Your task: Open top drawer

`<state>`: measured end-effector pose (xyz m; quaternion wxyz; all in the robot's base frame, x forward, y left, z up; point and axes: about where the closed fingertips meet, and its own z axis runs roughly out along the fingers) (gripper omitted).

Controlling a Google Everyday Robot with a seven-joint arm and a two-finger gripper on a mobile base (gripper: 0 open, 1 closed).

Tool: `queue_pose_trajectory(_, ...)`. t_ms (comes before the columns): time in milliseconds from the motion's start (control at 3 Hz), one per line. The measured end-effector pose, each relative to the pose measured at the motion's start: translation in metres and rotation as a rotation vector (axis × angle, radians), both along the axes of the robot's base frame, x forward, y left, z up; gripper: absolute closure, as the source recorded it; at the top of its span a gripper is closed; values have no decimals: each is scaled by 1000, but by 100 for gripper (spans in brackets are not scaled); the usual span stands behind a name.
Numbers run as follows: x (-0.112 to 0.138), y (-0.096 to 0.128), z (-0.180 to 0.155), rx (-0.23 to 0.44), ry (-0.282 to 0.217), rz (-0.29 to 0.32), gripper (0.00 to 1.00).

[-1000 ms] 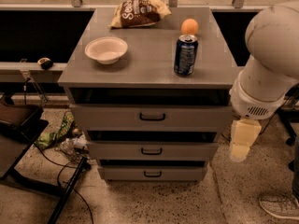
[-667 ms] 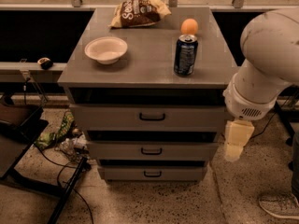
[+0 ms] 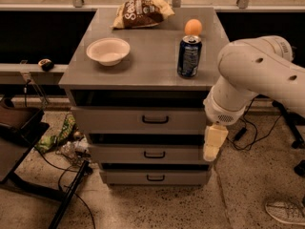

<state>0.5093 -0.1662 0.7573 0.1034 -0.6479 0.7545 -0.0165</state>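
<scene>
Your top drawer (image 3: 119, 119) shows a flat grey metal front with a slim black bar handle (image 3: 155, 119) at its centre, and it sits shut under the smooth grey counter (image 3: 143, 70). The cream, blocky gripper (image 3: 214, 143) hangs from the rounded white arm (image 3: 257, 75) at the cabinet's right edge, below and right of that handle and apart from it. You cannot tell whether it is open or closed.

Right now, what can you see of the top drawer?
The top drawer, a wide grey metal-looking drawer with a flat front and a central black bar handle, sits shut under the cabinet top, a dark gap above it. Nothing grips the handle; the cream gripper hangs low by its right end, away from the handle.
</scene>
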Motion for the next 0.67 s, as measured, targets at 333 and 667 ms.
queue_pose_trajectory(333,1,1,-1,-6,-2,-1,0)
queue_pose_trajectory(667,11,4,-6,-31,5,-15,0)
